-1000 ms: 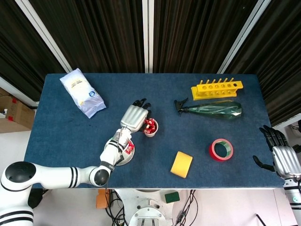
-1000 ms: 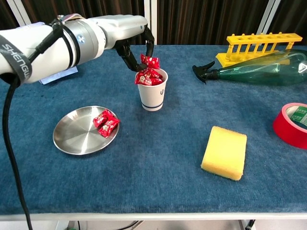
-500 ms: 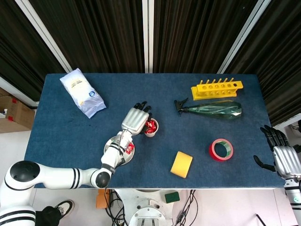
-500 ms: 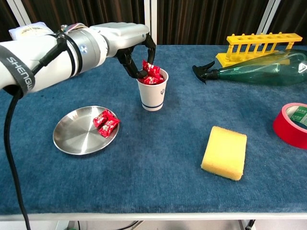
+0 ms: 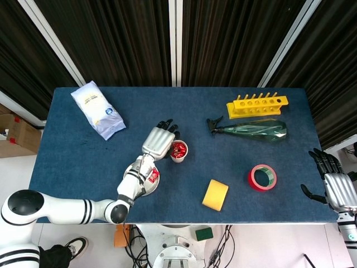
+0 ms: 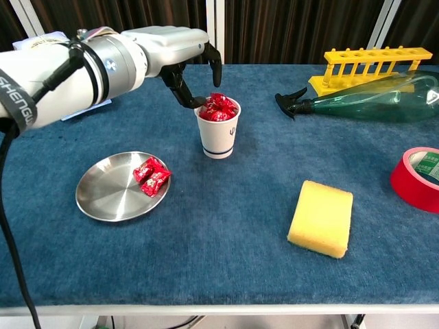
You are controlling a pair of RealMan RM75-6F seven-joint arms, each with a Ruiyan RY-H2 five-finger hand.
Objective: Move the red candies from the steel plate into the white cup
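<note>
Your left hand [image 6: 185, 58] hangs just above and behind the white cup [image 6: 219, 133], its fingers spread apart with nothing between them; in the chest view a fingertip reaches down to the near rim, though contact can't be told from here. The cup is heaped to the brim with red candies [image 6: 218, 107]. What the coming move turns on lies the other way: the two candies left on the plate [image 6: 151, 175] sit at the right edge of the steel plate [image 6: 103, 199], toward you and to the left of the hand, on the side of the plate nearest the cup. In the head view the plate [image 5: 136, 188] is mostly hidden under your own forearm, so trust the chest view for the reach. The pair lies touching, as one small clump angled along the plate's rim, so I'd judge you can come back and down over them. Your right hand [image 5: 333, 187] is well apart at the far right table edge, fingers spread and empty, so the left is plainly the nearer. Against a second ago: then the fingers pinched a candy over the cup's mouth; half a second ago it was being lowered in; now that candy rests on the heap and the fingers have let go and opened a little. Plate and cup have not shifted.
</note>
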